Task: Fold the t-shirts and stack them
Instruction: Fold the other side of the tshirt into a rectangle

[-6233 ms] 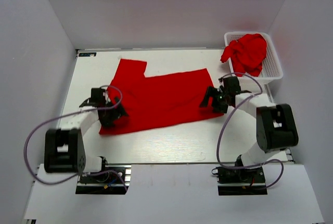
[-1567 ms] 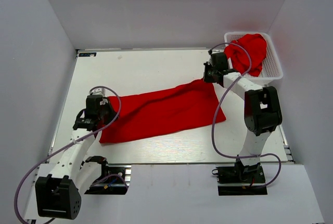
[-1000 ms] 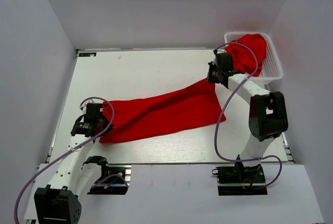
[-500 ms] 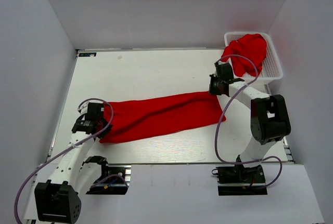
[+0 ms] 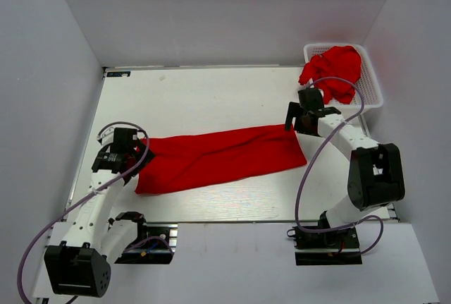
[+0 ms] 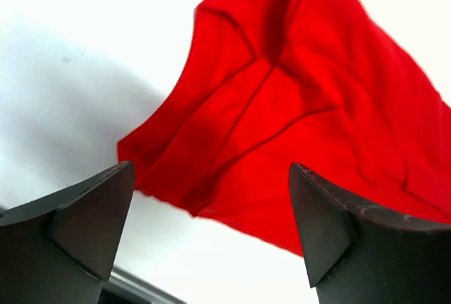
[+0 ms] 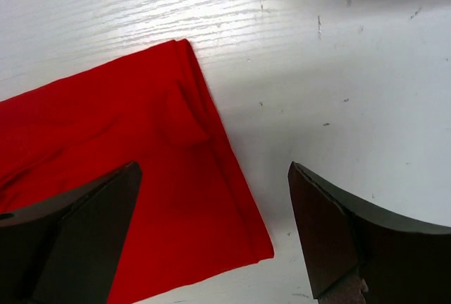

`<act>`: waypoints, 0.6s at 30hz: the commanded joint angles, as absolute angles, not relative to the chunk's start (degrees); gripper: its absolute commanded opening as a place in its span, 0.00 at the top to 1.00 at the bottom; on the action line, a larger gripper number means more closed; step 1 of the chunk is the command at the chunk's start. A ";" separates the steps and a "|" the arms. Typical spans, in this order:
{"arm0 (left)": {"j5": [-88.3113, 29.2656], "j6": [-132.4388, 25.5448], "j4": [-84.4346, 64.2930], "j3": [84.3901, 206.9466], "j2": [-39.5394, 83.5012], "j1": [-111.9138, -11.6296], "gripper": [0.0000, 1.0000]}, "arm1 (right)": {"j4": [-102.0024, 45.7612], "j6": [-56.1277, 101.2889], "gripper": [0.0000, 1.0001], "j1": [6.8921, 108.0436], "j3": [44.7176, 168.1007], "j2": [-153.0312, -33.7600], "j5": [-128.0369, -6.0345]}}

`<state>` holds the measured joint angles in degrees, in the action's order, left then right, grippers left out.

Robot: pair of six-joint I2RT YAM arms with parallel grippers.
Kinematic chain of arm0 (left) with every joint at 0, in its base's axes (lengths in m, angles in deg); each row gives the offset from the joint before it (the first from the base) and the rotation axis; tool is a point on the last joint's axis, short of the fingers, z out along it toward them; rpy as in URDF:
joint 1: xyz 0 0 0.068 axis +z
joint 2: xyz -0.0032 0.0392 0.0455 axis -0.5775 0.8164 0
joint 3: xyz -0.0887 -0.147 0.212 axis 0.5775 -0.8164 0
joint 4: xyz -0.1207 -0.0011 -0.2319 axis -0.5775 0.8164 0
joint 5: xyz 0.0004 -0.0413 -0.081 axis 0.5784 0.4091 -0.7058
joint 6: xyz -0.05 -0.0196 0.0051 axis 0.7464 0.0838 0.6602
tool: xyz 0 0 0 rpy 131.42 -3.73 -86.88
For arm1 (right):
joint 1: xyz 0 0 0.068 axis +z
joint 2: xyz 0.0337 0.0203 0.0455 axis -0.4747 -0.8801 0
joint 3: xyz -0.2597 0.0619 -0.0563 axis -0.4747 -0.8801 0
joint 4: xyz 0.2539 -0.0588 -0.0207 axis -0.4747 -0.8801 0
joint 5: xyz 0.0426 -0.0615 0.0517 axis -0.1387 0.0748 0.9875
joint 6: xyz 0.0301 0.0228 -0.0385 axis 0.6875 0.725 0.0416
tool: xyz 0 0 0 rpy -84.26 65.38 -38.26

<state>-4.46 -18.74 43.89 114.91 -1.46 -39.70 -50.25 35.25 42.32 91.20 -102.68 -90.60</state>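
Lying flat on the white tabletop (image 5: pixel 211 99), the red t-shirt (image 5: pixel 218 157) is folded into a long narrow band that runs across the near half of the surface on a slight slant, with its left end closer to the arm bases and its right end a little farther away. That left end is rumpled, with creases and soft ridges fanning out from one corner. The right end sits neater, a doubled edge ending in a rounded corner pressed flat against the wood grain. The left pincer (image 6: pixel 210 209) hangs over the rumpled end with its two dark fingers spread wide apart and nothing between them but the cloth lying below. The right pincer (image 7: pixel 211 219) is just as wide apart over the opposite end, one finger above the red fabric and the other above bare tabletop, and it grips nothing either. Well apart from the folded shirt, at the far right corner, stands a white lattice basket (image 5: pixel 371 91) with a heap of red t-shirts (image 5: pixel 332 70) crumpled inside it; part of the heap spills over the basket's near-left rim. How many shirts make up the heap cannot be told. Plain pale walls (image 5: pixel 211 15) close in the tabletop on three sides.
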 commanded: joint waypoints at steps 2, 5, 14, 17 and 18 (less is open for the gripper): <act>-6.48 -23.87 35.65 116.30 2.11 -39.40 0.00 | -47.84 29.94 0.10 42.49 94.49 -100.73 -83.33; -11.14 -26.61 26.51 117.53 9.13 -40.19 0.00 | -42.04 27.21 0.10 43.10 95.54 -102.31 -69.29; -23.54 -31.36 11.90 122.80 30.50 -40.19 0.00 | -48.15 21.31 0.10 49.16 107.75 -115.57 -65.52; -24.95 -31.98 9.87 122.20 34.63 -40.19 0.00 | -52.20 21.13 0.10 50.14 111.44 -119.71 -69.05; -24.95 -31.98 9.87 122.19 35.34 -40.19 0.00 | -52.66 21.30 0.10 50.92 112.24 -120.85 -69.49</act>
<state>-21.80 -30.57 13.11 121.31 34.58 -39.98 -47.51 23.06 50.06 108.66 -118.48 -67.50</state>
